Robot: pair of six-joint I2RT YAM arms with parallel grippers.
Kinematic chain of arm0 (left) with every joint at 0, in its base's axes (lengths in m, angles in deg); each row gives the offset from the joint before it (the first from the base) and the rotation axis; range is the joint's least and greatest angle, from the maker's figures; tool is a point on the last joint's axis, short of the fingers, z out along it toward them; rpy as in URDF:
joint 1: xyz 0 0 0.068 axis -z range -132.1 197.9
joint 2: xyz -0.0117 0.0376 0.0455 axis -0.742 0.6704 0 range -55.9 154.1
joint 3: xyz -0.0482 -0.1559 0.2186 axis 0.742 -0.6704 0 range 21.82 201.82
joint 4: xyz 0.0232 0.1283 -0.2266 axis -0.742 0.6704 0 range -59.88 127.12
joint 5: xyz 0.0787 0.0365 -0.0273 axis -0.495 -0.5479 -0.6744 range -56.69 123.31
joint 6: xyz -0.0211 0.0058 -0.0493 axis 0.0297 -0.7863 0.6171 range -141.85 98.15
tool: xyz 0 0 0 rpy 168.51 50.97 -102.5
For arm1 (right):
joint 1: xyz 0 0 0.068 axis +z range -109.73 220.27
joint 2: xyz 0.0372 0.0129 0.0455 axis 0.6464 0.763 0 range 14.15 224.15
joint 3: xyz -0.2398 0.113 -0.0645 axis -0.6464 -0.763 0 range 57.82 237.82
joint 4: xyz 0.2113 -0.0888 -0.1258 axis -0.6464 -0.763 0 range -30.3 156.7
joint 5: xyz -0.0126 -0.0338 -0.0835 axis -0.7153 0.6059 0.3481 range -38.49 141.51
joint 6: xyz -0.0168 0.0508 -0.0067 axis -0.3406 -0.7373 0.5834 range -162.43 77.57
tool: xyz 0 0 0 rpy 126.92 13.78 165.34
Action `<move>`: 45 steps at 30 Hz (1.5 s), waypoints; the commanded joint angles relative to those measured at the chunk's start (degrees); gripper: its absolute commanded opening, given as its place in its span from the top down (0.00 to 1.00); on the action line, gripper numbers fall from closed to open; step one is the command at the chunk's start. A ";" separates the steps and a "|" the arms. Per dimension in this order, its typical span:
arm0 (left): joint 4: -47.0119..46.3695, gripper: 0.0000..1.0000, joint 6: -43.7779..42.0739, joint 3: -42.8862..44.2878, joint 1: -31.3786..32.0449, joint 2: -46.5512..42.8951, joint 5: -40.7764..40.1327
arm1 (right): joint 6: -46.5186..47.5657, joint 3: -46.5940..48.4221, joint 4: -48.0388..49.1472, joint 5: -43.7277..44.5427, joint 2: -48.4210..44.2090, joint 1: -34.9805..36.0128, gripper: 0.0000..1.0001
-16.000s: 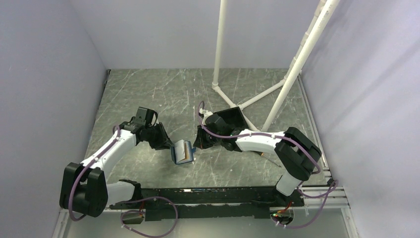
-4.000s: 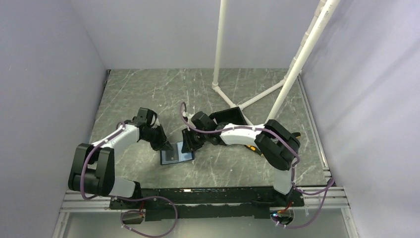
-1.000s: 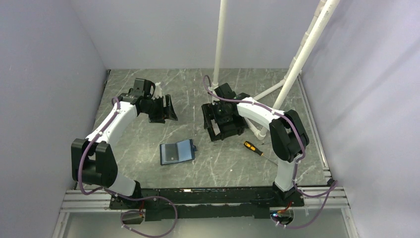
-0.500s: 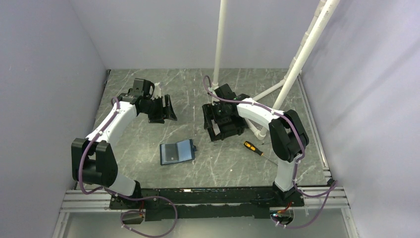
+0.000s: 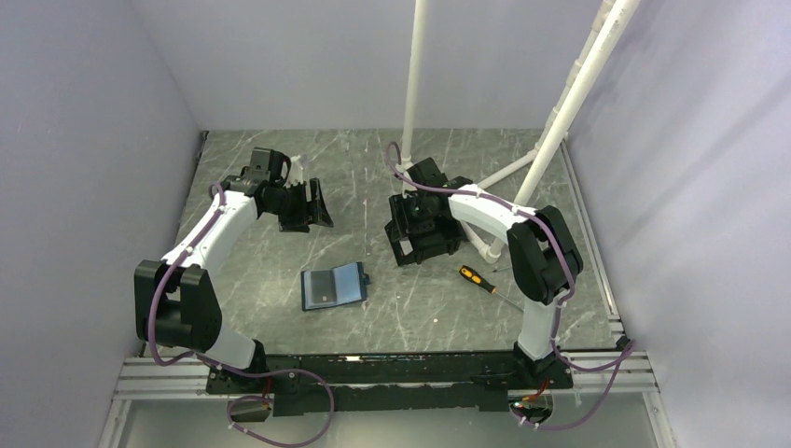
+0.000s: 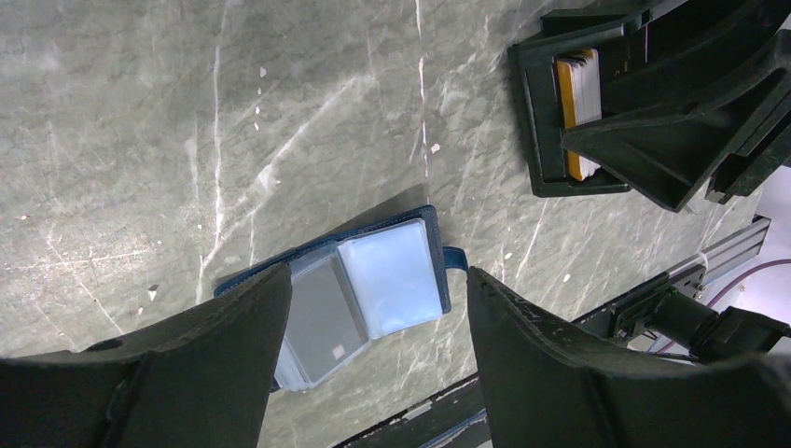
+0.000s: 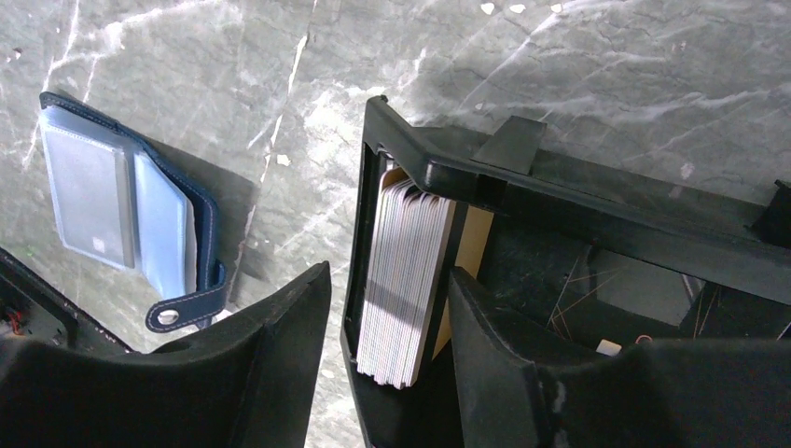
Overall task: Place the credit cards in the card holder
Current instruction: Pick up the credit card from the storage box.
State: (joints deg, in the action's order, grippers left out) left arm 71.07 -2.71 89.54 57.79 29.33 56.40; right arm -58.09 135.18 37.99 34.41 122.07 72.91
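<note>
- The credit cards (image 7: 406,280) stand edge-on in one stack inside the black box (image 7: 560,201), too tightly packed for me to count.
- One card holder (image 5: 334,286) lies open, near and left of the box. Two clear pockets show, and one perhaps holds a card.
- Right gripper (image 7: 389,278) is spread, with fingers either side of the stack; I cannot tell if they touch.
- Left gripper (image 5: 303,207) gapes wide and empty, far left.

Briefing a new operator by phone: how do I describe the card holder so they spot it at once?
On the grey marbled table, look between the left arm and the right arm, toward their bases. The card holder lies open and flat there. Unlike the black box and orange-handled screwdriver to its right, it is dark blue with shiny clear pockets.
</note>
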 commanded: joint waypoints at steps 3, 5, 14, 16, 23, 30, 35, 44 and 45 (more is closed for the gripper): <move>-1.05 0.26 -1.59 0.04 -0.22 0.10 0.87 | -0.33 -0.62 1.77 -1.72 -3.03 -0.55 0.53; -1.07 0.26 -1.64 0.04 -0.22 0.11 0.81 | -0.39 -0.84 1.96 -2.23 -3.17 -0.69 0.57; -1.13 0.26 -1.64 -0.11 -0.22 0.34 0.91 | -0.25 -1.44 2.61 -1.74 -3.15 -1.00 0.35; -1.11 0.26 -1.58 -0.09 -0.23 0.37 0.90 | -0.25 -1.83 3.01 -1.79 -3.10 -1.01 0.29; -1.12 0.26 -1.59 -0.08 -0.26 0.46 0.99 | -0.11 -3.14 4.52 -1.60 -1.87 -1.00 0.18; -1.06 0.26 -1.63 -0.03 -0.31 0.72 1.25 | -0.93 -4.15 5.94 -2.86 -0.81 -0.91 0.16; -1.09 0.26 -1.64 -0.03 -0.31 0.90 1.34 | -1.93 -4.15 6.62 -6.35 -1.48 -0.91 0.25; -1.05 0.26 -1.65 -0.02 -0.31 1.12 1.61 | -3.06 -4.41 6.96 -8.93 -3.67 -1.59 0.42; -1.05 0.26 -1.65 0.00 -0.31 1.08 1.61 | -3.06 -4.41 6.83 -8.84 -3.80 -1.69 0.44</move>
State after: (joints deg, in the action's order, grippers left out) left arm 71.07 -2.73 89.54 57.73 30.20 56.47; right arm -60.23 131.07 42.84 28.11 121.67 71.69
